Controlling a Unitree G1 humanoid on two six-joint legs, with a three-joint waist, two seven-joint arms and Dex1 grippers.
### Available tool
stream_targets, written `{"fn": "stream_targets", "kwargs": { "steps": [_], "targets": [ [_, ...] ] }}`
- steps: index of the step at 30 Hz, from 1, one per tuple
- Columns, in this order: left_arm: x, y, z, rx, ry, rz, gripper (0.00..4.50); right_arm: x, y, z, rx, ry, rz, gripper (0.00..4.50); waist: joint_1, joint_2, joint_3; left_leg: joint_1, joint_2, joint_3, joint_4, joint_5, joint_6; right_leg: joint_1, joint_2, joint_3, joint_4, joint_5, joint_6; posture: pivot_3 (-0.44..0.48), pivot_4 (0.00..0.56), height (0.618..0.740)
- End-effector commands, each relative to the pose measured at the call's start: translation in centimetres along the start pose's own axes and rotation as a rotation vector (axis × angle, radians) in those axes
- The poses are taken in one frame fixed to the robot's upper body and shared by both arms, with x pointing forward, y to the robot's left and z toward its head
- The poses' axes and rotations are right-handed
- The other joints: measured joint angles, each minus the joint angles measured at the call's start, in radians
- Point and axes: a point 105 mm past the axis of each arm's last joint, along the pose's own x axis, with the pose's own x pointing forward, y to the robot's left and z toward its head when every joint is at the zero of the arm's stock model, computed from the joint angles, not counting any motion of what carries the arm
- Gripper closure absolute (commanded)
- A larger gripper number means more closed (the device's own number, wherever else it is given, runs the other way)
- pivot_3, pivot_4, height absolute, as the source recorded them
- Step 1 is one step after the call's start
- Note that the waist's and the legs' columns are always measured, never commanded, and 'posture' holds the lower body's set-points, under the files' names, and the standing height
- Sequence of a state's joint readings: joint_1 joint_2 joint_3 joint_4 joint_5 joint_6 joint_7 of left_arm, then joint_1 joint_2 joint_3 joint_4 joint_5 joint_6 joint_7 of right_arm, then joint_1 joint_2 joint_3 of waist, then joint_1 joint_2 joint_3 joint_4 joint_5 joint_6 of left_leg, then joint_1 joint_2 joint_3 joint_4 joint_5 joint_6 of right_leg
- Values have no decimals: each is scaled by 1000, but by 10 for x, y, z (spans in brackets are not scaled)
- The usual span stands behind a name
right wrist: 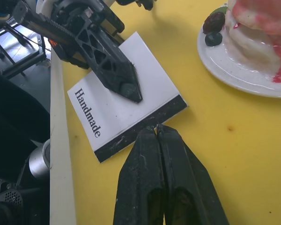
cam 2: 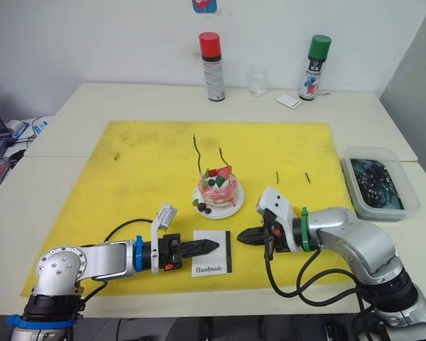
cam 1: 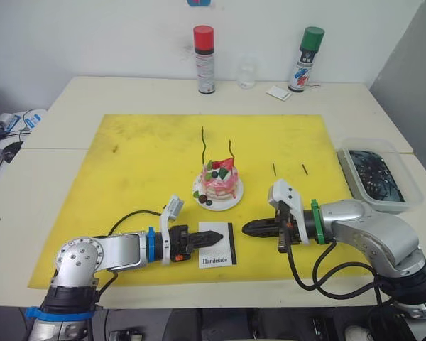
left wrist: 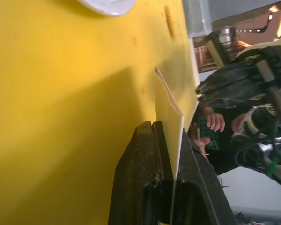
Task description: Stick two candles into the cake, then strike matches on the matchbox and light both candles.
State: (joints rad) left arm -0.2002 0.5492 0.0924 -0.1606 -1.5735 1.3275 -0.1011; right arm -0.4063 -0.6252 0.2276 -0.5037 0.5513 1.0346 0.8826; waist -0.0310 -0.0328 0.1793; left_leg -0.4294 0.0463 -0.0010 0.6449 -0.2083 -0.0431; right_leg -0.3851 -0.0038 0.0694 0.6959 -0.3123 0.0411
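On the yellow mat (cam 1: pixel 128 170) covering the middle of the worktop (cam 1: pixel 71 114), the cake (cam 1: pixel 219 183) sat on its small white plate (cam 1: pixel 231 201) a little toward the near edge, with both candles (cam 1: pixel 203 145) standing upright in it, unlit. The matchbox (cam 1: pixel 218 244) was held level just above the mat near its near edge, its black striking strip along the side facing the right arm. The left gripper (cam 1: pixel 211 239) reached over the box, and in the left wrist view its fingers (left wrist: pixel 145 183) were clamped on the box's edge. The right gripper (cam 1: pixel 247 228) lay low just beside the strip, its fingers (right wrist: pixel 140 178) pressed together; whether anything was pinched at the tips could not be told. Two matches (cam 1: pixel 274 169) lay on the mat toward its right edge, slightly apart. A clear tray (cam 1: pixel 412 202) of dark water stood at the right edge of the worktop, and two spray cans (cam 1: pixel 205 60), one red-capped and one green-capped, stood along the far edge.
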Motion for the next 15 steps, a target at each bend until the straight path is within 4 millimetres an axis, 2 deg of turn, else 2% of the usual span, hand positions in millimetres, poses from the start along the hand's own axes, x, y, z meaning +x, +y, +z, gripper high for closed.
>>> {"fn": "stream_targets", "kwargs": {
  "steps": [1,2,5,9,15],
  "targets": [
    [7,5,-5,5,13,29,4490,2,4,1,-23,-7,10,4500,1,0,0,0,0,0,0,0,0,0,0,0,0,0,0,0,150,740],
    [8,6,-5,10,11,36,4490,3,4,-1,-20,-2,9,4500,1,0,0,0,0,0,0,0,0,0,0,0,0,0,0,0,150,740],
    [8,8,-5,23,15,48,3768,7,3,-10,-22,25,3,4500,2,0,0,0,0,0,0,0,0,0,0,0,0,0,0,0,150,740],
    [7,10,-4,20,10,54,2551,12,2,-20,-40,63,-5,4500,2,0,0,0,0,0,0,0,0,0,0,0,0,0,0,0,150,740],
    [5,11,-5,8,25,46,2551,21,-1,-31,-71,106,-7,4500,1,0,0,1,0,0,0,1,-1,0,0,0,0,0,0,0,150,740]
  ]
}}
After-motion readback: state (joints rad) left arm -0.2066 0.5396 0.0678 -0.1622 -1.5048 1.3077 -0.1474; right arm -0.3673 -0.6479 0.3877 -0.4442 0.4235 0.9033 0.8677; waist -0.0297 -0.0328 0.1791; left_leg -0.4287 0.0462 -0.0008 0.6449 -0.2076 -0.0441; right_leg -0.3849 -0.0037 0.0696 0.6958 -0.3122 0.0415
